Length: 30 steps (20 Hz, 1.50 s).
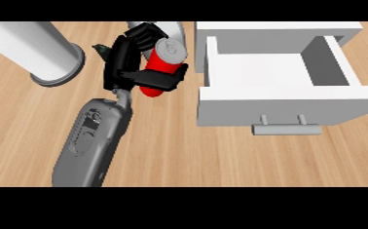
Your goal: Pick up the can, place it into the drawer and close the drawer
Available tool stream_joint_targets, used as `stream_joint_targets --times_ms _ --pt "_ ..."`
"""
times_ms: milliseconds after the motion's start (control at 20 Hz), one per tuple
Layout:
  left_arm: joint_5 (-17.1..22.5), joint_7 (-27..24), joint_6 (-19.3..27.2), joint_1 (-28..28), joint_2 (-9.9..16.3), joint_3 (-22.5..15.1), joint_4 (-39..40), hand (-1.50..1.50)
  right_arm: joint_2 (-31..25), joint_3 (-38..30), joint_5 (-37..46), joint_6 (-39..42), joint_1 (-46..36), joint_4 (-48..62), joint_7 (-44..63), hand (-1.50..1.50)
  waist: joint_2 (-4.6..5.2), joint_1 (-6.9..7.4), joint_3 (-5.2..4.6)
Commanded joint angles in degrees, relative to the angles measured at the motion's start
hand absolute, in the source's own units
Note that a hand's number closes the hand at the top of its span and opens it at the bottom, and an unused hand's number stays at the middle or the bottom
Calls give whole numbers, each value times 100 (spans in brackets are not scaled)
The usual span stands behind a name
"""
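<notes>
Can (161, 67): red body with a silver top, tilted, held above the wooden table (215, 160) just left of the open drawer (277, 72).
Robot hand, left (137, 74): we see its black fingers and thumb curled round the can's body, thumb across the front, so it holds the can.
Robot hand, right: we cannot see it anywhere in the head view.
Drawer: pulled out, white walls, its inside showing nothing in it; the grey handle (286, 128) faces the lower edge of the view.
Handling: we judge the can stiff and fairly light, with a smooth round side that may slip or turn in the fingers; the mid-body hold we have now looks the right place, since the rimmed ends offer less to wrap.
Next move: we expect to carry the can rightwards over the drawer's near wall, lower it inside, release, then push the front shut.
Risk: the tilted can may clip the drawer's left wall.
Other: a grey cylinder (43, 52) stands at the far left, well apart.
</notes>
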Motion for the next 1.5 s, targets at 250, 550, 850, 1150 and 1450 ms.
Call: stream_joint_targets --times_ms 250,550,850,1150,1450 --pt "151 570 1078 -1478 -11 -834 573 150 7 -94 -113 -28 -31 -187 288 -150 7 -51 -1" --pt "412 717 1433 -2989 -12 -657 1745 150 -168 -137 -126 10 -429 153 313 -150 31 -91 2" --pt "636 807 1517 -3704 -12 -647 2485 150 -33 -140 99 30 -405 502 -69 -150 33 -80 4" --pt "1352 372 1914 -4390 -12 -1160 3610 150 -44 -47 -118 171 -171 -41 256 -150 58 -271 6" --pt "1823 -133 1938 -4497 -12 -1547 4171 150 37 210 240 -26 -550 172 319 -150 73 -264 6"
